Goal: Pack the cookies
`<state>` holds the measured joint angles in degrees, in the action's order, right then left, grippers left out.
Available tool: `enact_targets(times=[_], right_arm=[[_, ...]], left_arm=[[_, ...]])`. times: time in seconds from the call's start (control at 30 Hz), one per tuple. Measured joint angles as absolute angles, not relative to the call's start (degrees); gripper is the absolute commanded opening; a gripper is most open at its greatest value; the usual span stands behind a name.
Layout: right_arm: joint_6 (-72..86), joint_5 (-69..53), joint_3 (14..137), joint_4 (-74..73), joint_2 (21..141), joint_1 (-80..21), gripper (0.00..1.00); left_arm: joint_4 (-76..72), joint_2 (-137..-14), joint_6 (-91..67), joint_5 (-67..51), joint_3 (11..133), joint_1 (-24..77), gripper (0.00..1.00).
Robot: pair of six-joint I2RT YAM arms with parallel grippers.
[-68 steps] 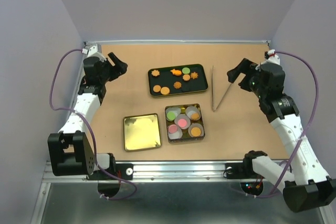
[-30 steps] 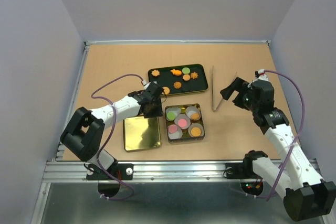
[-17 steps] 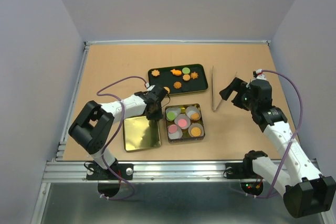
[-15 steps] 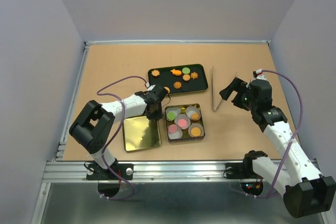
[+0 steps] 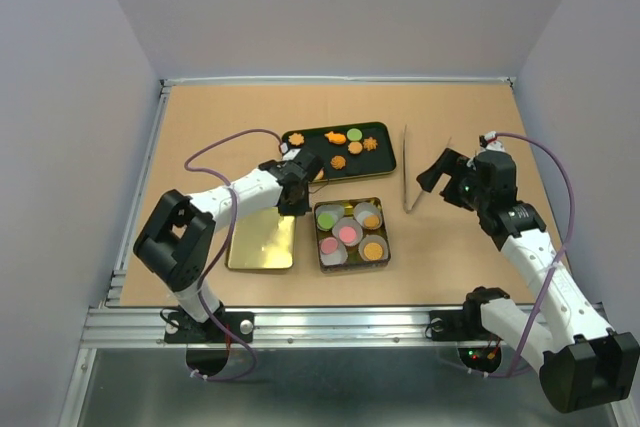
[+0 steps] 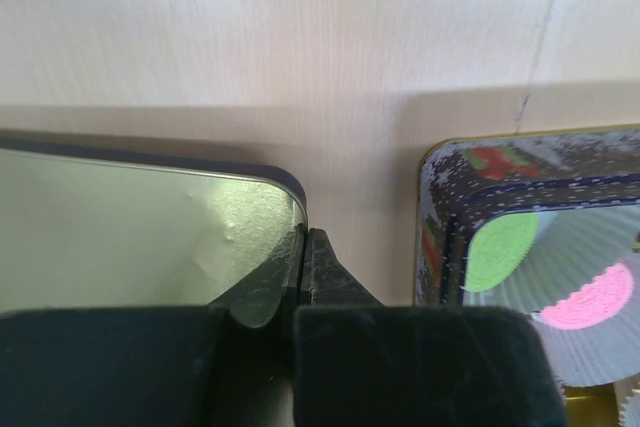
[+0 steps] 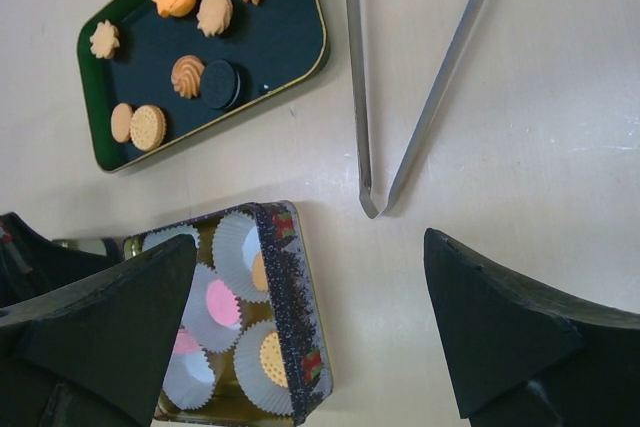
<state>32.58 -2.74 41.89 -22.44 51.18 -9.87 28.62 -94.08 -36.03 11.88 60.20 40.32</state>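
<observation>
Left gripper [image 5: 293,194]: pinched narrow on a corner of the gold lid [image 5: 262,242]. Only the wrist view shows the fingertips [image 6: 322,265] clamped on its rim [image 6: 120,237]. The tin [image 6: 445,207] is just to their right.
Cookies [image 5: 338,161]: some on the dark tray [image 5: 300,154] beyond that gripper, others in the tin's paper cups [image 5: 347,234].
Right gripper [image 5: 440,169]: spread wide, holding nothing. Its wrist view frames the tongs [image 7: 352,77] ahead and the tin [image 7: 290,297] between the fingers.

Orange, pink, green cookies [image 5: 347,234]; gold lid [image 5: 258,245]
</observation>
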Motion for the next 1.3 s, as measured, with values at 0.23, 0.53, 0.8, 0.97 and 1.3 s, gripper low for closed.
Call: enact_targets(times=[0.23,0.53,0.8,0.97,1.3], right_arm=[[32.0,-14.0,42.0,-19.9,51.9,-9.8,1.00],[37.2,-31.8,47.3,-9.1,56.5,-9.9,1.00],[63.1,-45.8,46.8,30.1,67.5,-9.9,1.00],[77.7,-49.2,47.1,54.8,75.7,-9.9,1.00],[103.6,-48.7,56.3,70.9,99.2,-10.2,1.00]], left_arm=[[35.9,-91.8,-31.7,11.4,73.3,35.5,0.00],[38.2,-89.2,-25.2,5.0,104.7,30.7,0.00],[20.7,-84.2,-29.8,-22.1,107.2,25.6,0.00],[6.0,-84.5,-37.8,-35.7,106.3,23.5,0.00],[-28.3,-85.1,-62.4,-51.9,98.5,22.8,0.00]])
